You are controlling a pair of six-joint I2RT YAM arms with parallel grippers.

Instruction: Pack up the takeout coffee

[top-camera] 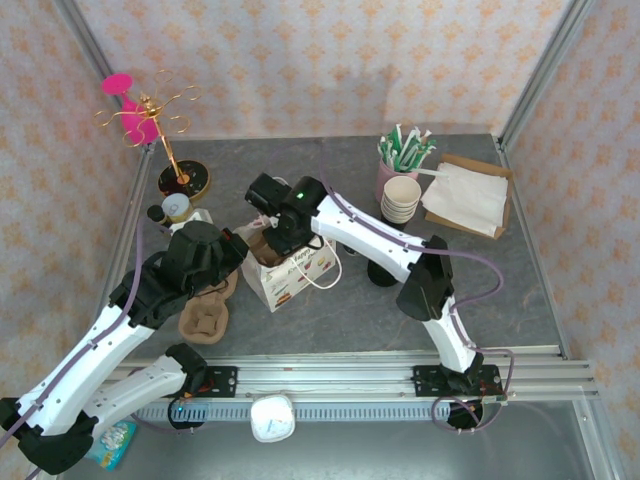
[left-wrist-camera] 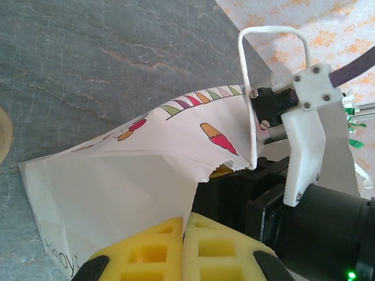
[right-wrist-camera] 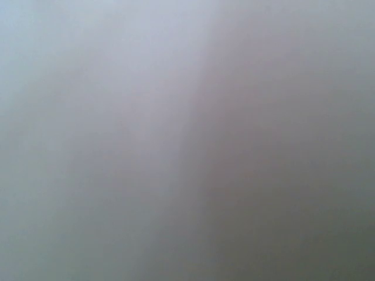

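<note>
One white paper bag (top-camera: 292, 275) is stood mid-counter (top-camera: 330, 325), printed with coloured pennants and cones. Its lettering is cut off and cannot be read whole. Its torn rim is pinched in the clenched left claw (left-wrist-camera: 183, 234). The right claw (top-camera: 272, 243) is sunk in the bag's mouth; its state cannot be told. The takeout coffee (top-camera: 157, 213), one small black cup, is seen at the counter's left edge, just beside one pale jar (top-camera: 178, 207). One cardboard carrier (top-camera: 205, 320) lies near the bag.

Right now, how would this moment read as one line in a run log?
left pincer: shut on paper bag edge | right pincer: at bag mouth, grip unclear | stage: bag held for packing
</note>
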